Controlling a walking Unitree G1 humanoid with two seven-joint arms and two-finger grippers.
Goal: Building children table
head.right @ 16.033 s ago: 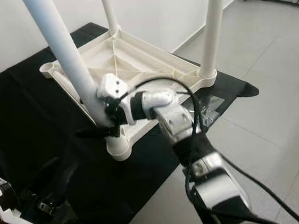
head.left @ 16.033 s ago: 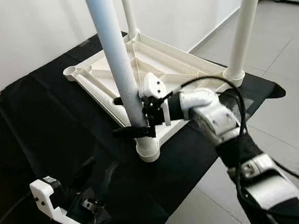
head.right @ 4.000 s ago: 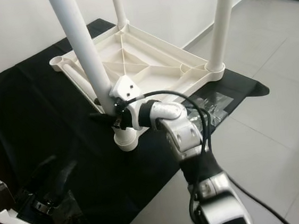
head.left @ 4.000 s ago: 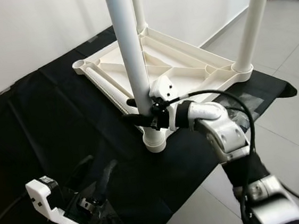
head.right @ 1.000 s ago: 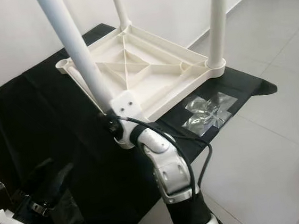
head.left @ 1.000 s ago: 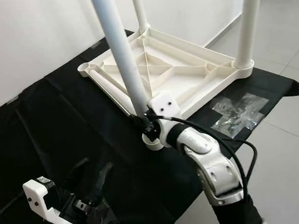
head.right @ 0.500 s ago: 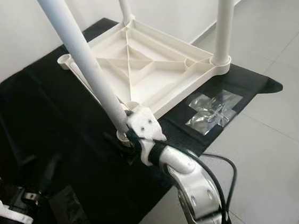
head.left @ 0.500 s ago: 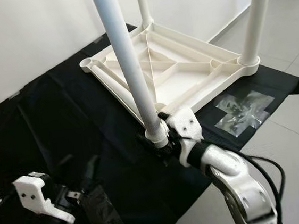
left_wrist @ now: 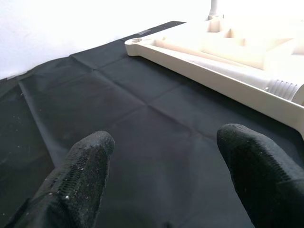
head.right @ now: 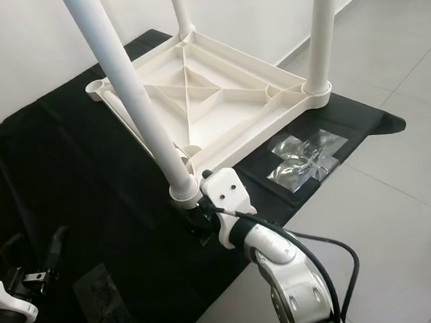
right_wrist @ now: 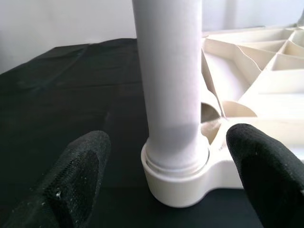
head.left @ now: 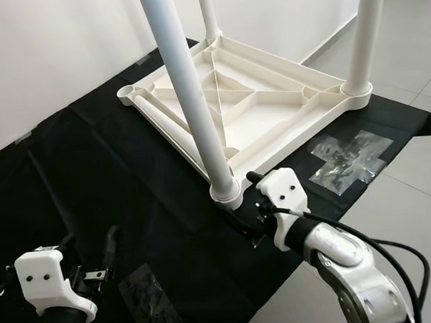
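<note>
An upside-down white plastic children's table top [head.left: 271,105] is lying on a matte black cloth [head.left: 86,175] spread over a work surface above the pale tiled floor [head.left: 429,208], its ribbed underside facing up with moulded diagonal braces crossing between the corners. Smooth cylindrical white legs are standing up from three of its round corner sockets: the near leg [head.left: 189,95] at about 6 o'clock of the table top, a far leg [head.left: 205,8] at 12 o'clock, and a right-hand leg [head.left: 367,26] at 3 o'clock. The corner socket [head.left: 126,91] at 9 o'clock is standing open with no leg in it.

The right gripper [right_wrist: 161,175] is hovering low, just in front of the near leg's socket collar [right_wrist: 175,175], its two rough, rubbery black fingers [right_wrist: 80,171] spread wide apart on either side of the tube without touching it. The silver right arm [head.left: 350,271] is reaching in from 5 o'clock.

The left gripper [left_wrist: 164,175] is sitting low over the cloth at 7 o'clock of the scene, well apart from the table, fingers parted with nothing between them.

A crinkled cross of clear plastic is lying on the cloth at 4 o'clock of the table top, near the right-hand leg. Another wrinkled dark plastic wrapper [head.left: 149,299] is resting on the cloth between the two arms.
</note>
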